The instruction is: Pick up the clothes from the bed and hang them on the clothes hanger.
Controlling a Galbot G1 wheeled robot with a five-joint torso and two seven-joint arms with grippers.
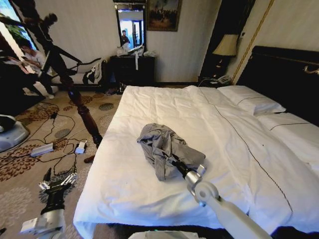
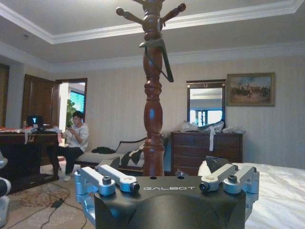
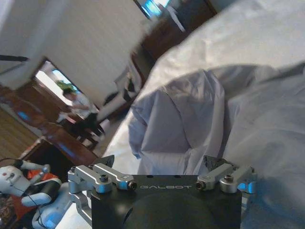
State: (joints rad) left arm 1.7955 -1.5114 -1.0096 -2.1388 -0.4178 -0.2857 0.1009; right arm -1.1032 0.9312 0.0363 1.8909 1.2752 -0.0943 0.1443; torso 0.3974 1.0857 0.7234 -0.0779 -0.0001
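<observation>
The head view shows one big wide bed with smooth white sheets, white pillows and a tall dark headboard. One soft pale blue-grey shirt lies in a crumpled heap on the sheet, near the middle of the bed and closer to the bed's foot edge than to the pillows. Two white pillows sit side by side at the headboard end.

The right gripper reaches over the bed from the lower right and touches the near edge of the shirt. Its tips are tucked into the cloth, and they are spread, not pinching. In the right wrist view the shirt bunches up just in front of the gripper's black body.

The left gripper hangs low beside the bed, over the patterned carpet, well apart from the shirt. Its two fingers are spread and hold nothing.

In the left wrist view one tall dark brown wooden coat stand rises upright, with one thin wire hanger hung near its top.
</observation>
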